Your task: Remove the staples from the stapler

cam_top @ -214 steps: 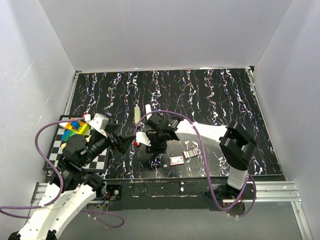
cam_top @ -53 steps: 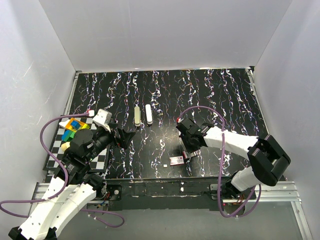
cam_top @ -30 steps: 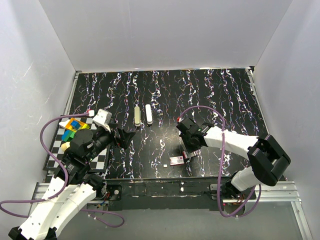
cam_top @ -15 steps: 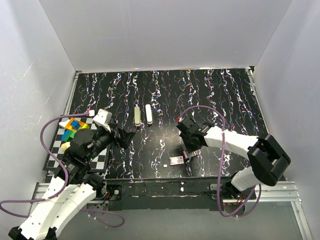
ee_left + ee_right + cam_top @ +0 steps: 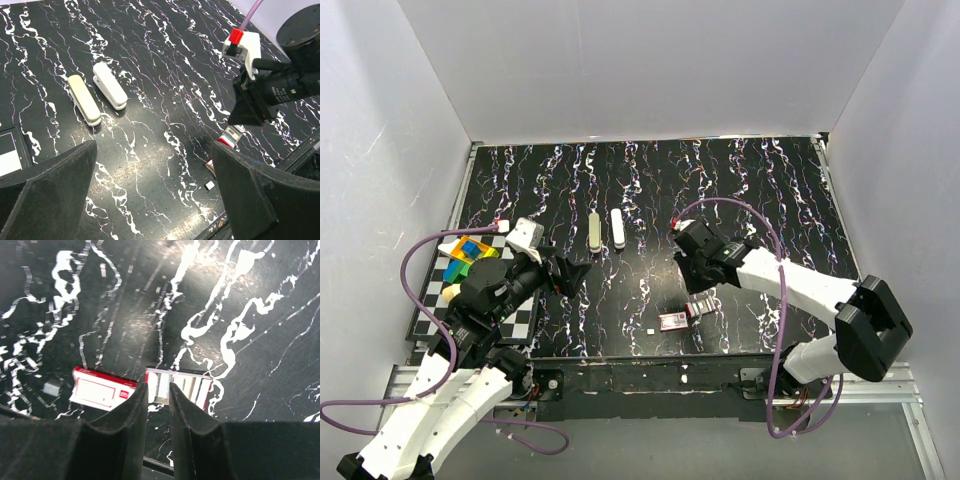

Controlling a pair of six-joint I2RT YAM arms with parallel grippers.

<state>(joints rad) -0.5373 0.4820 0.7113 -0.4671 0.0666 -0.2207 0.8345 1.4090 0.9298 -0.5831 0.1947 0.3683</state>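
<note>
Two small staplers lie side by side at mid-table, one beige (image 5: 594, 232) (image 5: 84, 99) and one white (image 5: 617, 228) (image 5: 110, 92), both closed. My right gripper (image 5: 698, 290) (image 5: 157, 390) hovers over an open red staple tray (image 5: 179, 386) (image 5: 697, 307) that holds silvery staples. Its jaws stand a narrow gap apart with nothing between them. The box's red-and-white sleeve (image 5: 102, 388) (image 5: 672, 321) lies just left of the tray. My left gripper (image 5: 570, 272) (image 5: 154, 147) is wide open and empty, well above the table in front of the staplers.
A small white scrap (image 5: 651, 329) (image 5: 51, 387) lies left of the sleeve near the table's front edge. A checkered board (image 5: 525, 320) with coloured blocks (image 5: 470, 255) sits at the left. White walls enclose the table on three sides.
My right gripper has lifted slightly above the staple tray and its jaws are starting to open; the right elbow has swung outward. The left arm has not moved.
</note>
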